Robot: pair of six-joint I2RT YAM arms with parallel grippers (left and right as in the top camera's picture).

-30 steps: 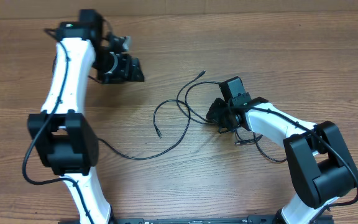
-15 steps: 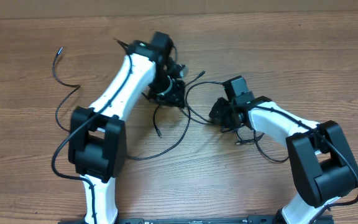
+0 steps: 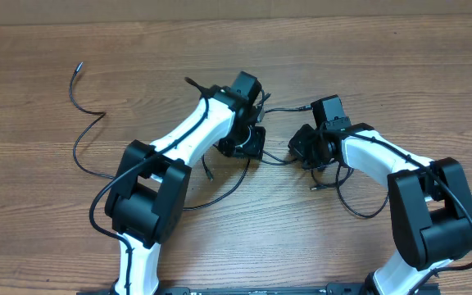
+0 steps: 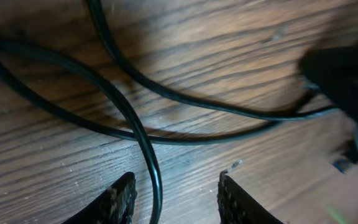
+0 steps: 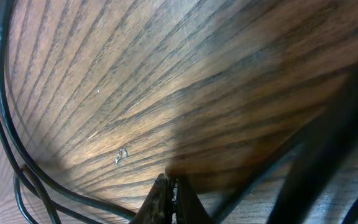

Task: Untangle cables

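Three cables (image 4: 135,126), two grippers (image 4: 174,198)

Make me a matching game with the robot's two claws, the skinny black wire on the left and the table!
Things:
1. left gripper
2. right gripper
3. thin black cable with a small plug end
4. brown wooden table

States or places:
A. fingertips shut together
B. snakes along the left side, then under the left arm
C. fingers apart, a black cord running between them
D. lies under everything, showing wood grain

Pairs: 1-C, 2-A, 3-B, 4-D
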